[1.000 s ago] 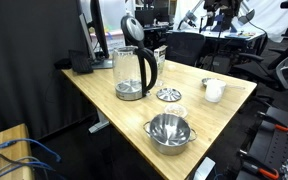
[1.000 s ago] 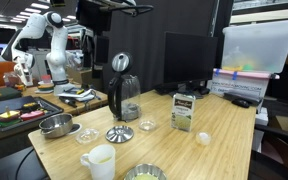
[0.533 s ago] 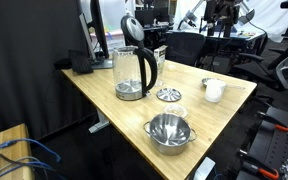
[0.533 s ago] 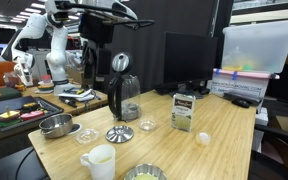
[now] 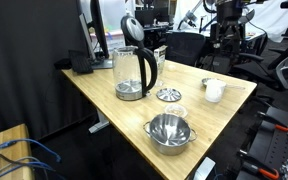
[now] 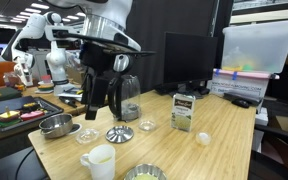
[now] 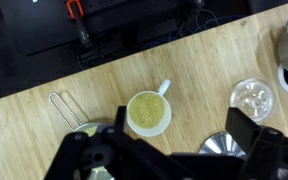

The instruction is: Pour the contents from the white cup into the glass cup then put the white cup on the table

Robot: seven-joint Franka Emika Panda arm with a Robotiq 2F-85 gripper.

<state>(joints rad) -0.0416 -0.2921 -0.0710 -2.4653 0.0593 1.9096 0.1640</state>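
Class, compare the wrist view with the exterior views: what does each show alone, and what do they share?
Only the wrist view looks straight down into the small white cup, showing yellowish grains inside. Only the exterior views show the full height of the tall clear glass jug with its black handle, and the upright printed carton. Both show the cup standing on the light wooden table.

Steel bowl (image 5: 169,131) upright. Round metal dish (image 5: 168,95) lies flat beyond it. Carton (image 6: 185,110) stands before dark monitor (image 6: 189,60).
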